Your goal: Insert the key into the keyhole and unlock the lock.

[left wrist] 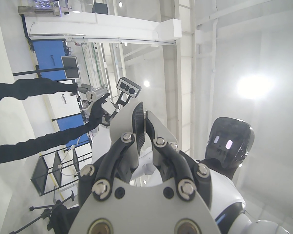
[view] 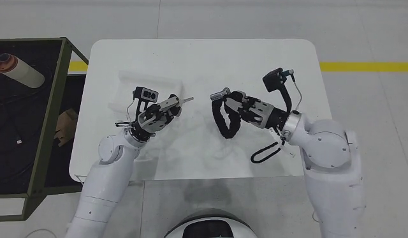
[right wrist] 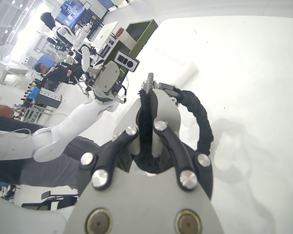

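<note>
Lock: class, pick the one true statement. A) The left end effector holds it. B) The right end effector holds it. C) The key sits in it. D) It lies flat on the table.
B: the right end effector is shut on the lock by its black cable; the left end effector holds the key, short of the lock.

1 overhead, 2 close wrist views

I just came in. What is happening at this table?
The left gripper is shut on the key and points it toward the lock. The right gripper is shut on the lock's black cable, over the table. The key and the keyhole face each other with a gap between them. The key is not yet in.
</note>
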